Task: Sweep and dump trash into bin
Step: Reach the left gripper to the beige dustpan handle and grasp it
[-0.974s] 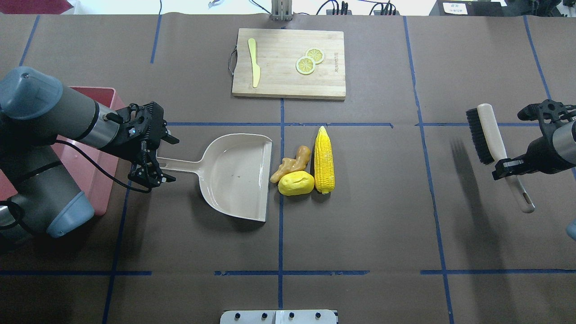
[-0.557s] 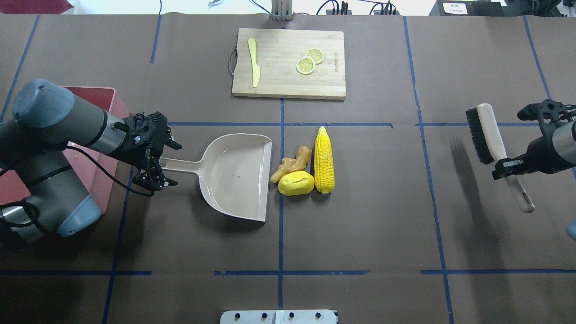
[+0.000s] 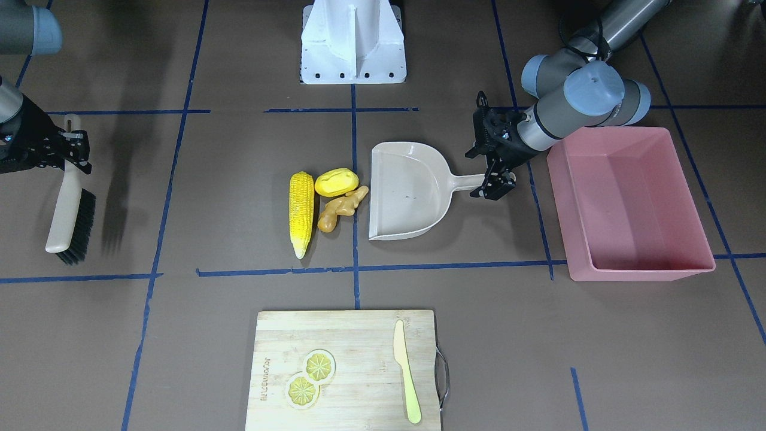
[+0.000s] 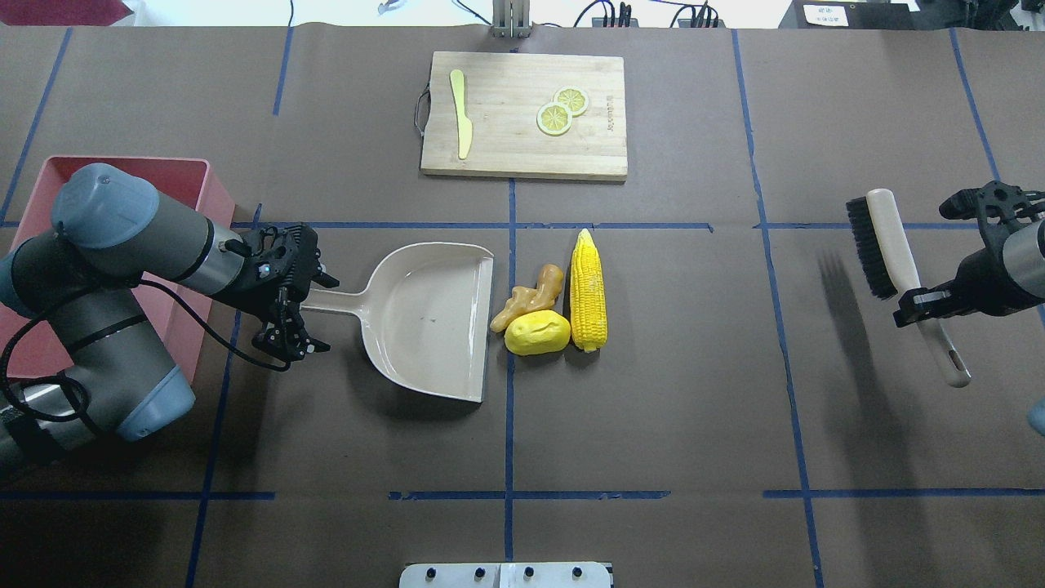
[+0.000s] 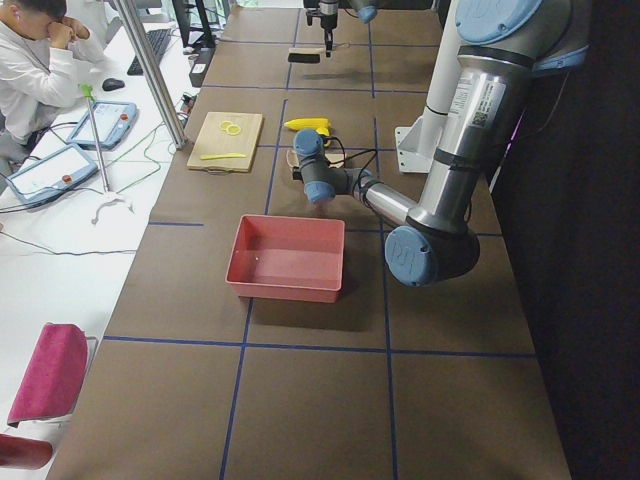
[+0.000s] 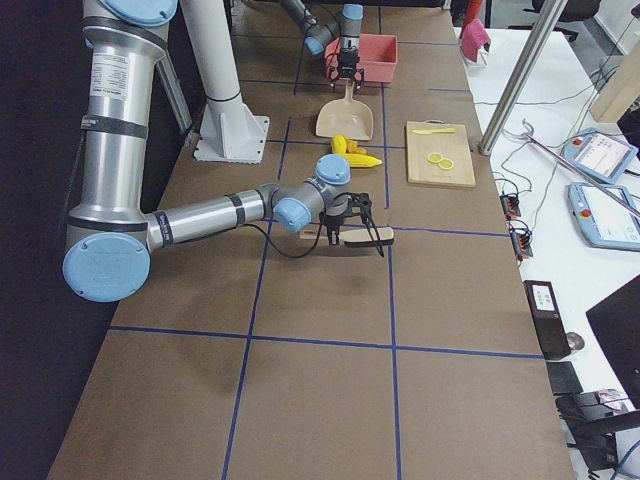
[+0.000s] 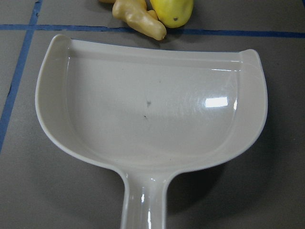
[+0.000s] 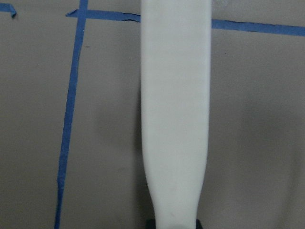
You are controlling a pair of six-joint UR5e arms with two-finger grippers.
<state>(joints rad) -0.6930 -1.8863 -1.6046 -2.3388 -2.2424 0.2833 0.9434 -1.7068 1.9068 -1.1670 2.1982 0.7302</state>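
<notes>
The trash lies together mid-table: a yellow corn cob (image 4: 588, 290), a yellow potato-like lump (image 4: 537, 332) and a tan ginger root (image 4: 529, 296), just off the open lip of a beige dustpan (image 4: 433, 318). My left gripper (image 4: 320, 314) is open, its jaws on either side of the end of the dustpan handle (image 4: 335, 302). The pink bin (image 3: 640, 272) stands behind that arm, empty. My right gripper (image 4: 922, 298) is shut on the handle of a black-bristled brush (image 4: 886, 245), held above the table at the far right. The left wrist view shows the dustpan (image 7: 152, 119) with the ginger (image 7: 140, 21) beyond its lip.
A wooden cutting board (image 4: 522, 114) at the far middle carries a pale yellow knife (image 4: 462, 114) and two lemon slices (image 4: 562, 110). Blue tape lines cross the brown table cover. The robot base (image 3: 353, 42) is at the near edge.
My left arm has moved down, bringing the open gripper from above the handle end to around it. The right arm, the brush and the trash have not moved.
</notes>
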